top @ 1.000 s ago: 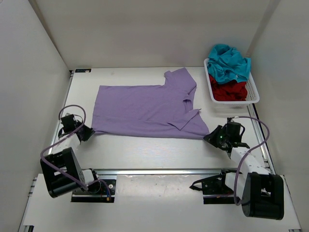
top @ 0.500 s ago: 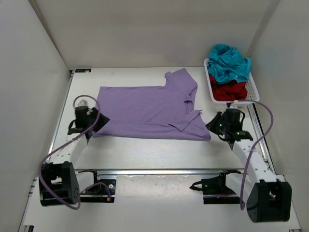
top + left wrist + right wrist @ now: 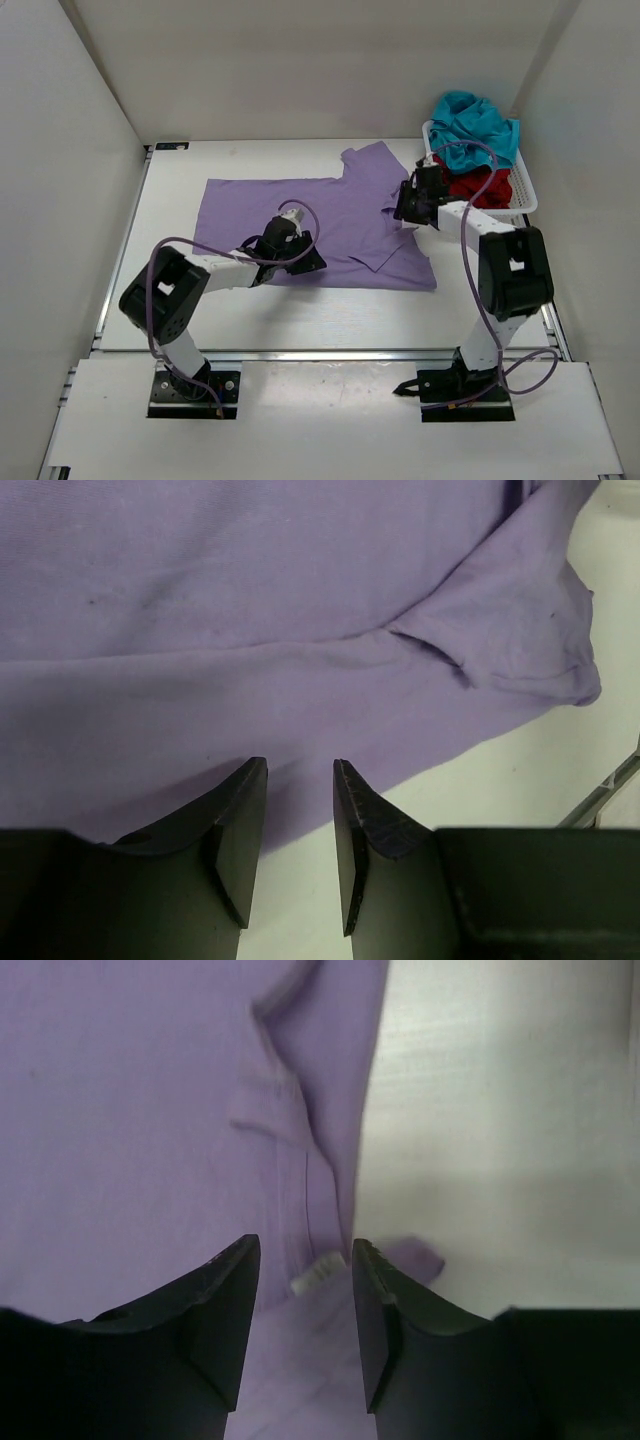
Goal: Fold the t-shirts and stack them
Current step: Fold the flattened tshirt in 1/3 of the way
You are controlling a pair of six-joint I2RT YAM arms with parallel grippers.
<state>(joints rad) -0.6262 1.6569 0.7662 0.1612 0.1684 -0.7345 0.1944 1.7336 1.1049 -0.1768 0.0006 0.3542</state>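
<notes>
Since both swung inward, left pincer (image 3: 300, 770), right pincer (image 3: 305, 1245) over lavender shirt (image 3: 300, 210), each apart

Left arm (image 3: 160, 292) and right arm (image 3: 512, 262): white links, chunky black joint housings, thin purple cables (image 3: 541, 368) looping off each, black base plates (image 3: 192, 386) along the bottom of the frame. Left fingers (image 3: 238, 825) and right fingers (image 3: 222, 1305) are matte black, wedge-shaped, with flat inner faces and lightly scuffed tips.
</notes>
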